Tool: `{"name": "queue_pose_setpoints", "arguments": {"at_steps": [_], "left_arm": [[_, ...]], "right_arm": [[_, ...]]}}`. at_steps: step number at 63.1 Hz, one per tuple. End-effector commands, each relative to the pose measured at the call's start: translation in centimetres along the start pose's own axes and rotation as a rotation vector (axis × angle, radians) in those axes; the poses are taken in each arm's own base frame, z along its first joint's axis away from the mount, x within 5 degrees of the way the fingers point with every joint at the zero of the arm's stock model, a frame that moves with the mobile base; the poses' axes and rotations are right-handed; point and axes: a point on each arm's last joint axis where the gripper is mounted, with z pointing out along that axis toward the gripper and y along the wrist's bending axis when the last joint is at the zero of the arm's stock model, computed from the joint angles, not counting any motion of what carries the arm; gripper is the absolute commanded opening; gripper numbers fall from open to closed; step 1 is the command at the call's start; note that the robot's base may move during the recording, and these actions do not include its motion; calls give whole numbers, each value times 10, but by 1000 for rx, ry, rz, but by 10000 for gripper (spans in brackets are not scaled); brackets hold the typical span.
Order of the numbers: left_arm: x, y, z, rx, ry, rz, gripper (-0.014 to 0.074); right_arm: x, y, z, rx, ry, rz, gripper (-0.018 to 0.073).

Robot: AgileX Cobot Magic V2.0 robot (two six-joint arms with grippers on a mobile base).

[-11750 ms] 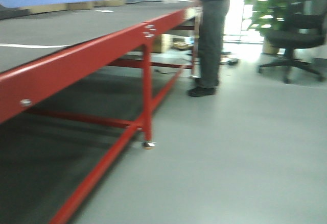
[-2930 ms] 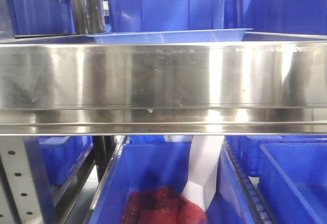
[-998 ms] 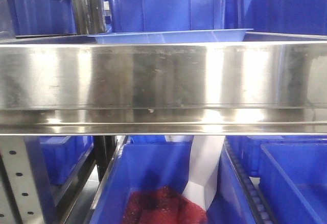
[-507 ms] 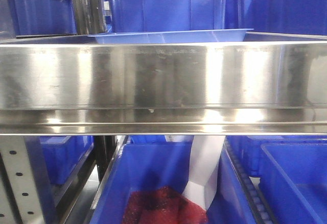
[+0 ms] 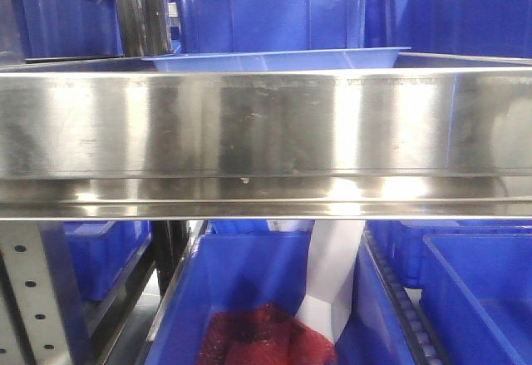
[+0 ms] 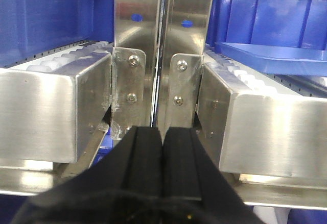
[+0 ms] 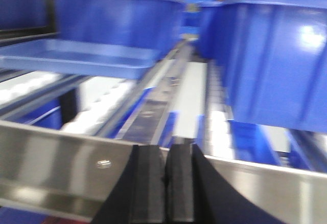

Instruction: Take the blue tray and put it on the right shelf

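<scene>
We see the blue tray [image 5: 274, 59] sitting on the right shelf [image 5: 266, 132]; left gripper [image 6: 162, 147] and right gripper [image 7: 166, 175] fingers pressed together, empty, outside the shelf lip.

Since 11.7 s ago my view swings from the red-framed desk and open floor to the right shelf [image 5: 266, 132], with the blue tray [image 5: 274, 59] now sitting on it.
</scene>
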Motion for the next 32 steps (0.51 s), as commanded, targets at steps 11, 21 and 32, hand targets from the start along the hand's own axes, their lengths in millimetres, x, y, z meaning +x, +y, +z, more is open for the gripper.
{"name": "queue_pose_setpoints", "arguments": {"at_steps": [11,21,32], "left_arm": [[1,1,0,-8,-75,-5,-48],[1,1,0,-8,-75,-5,-48],[1,1,0,-8,-75,-5,-48]], "right_arm": [[31,-7,14,149,-165,66,51],[46,-8,13,160,-175,58,51],[46,-8,13,160,-170,58,51]]}}
